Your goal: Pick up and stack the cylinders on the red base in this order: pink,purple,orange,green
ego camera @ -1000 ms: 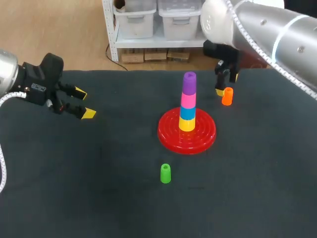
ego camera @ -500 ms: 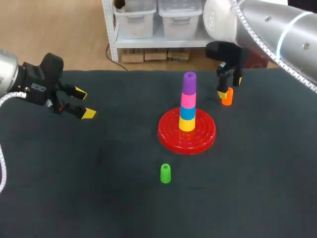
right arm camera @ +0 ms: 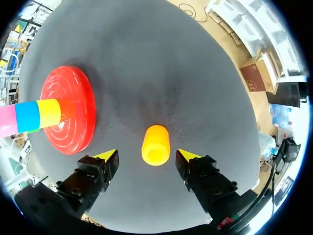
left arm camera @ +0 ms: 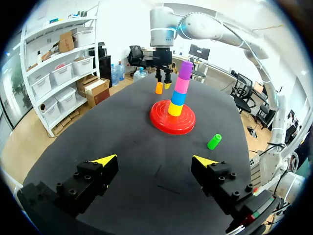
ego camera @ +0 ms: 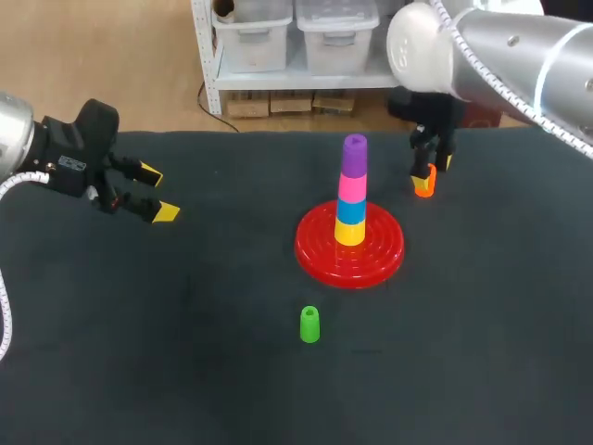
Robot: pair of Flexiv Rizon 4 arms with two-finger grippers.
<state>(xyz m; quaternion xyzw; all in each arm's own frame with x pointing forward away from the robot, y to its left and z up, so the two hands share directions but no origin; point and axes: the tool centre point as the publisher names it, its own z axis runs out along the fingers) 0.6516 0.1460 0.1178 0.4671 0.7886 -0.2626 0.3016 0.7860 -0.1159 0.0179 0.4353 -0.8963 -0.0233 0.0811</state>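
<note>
The red base holds a stack of yellow, blue, pink and purple cylinders; it shows as well in the left wrist view and the right wrist view. An orange cylinder stands upright on the table to the right of the stack. My right gripper hangs straight over it, open, its yellow tips on either side of the orange cylinder without touching. A green cylinder stands in front of the base. My left gripper hovers open at the far left, empty.
The table is covered with a dark mat. Wide bare mat lies between the left gripper and the base, and in front of the green cylinder.
My right gripper has shifted right and come down over the orange cylinder, and its fingers have narrowed a little. The left arm has stayed still.
</note>
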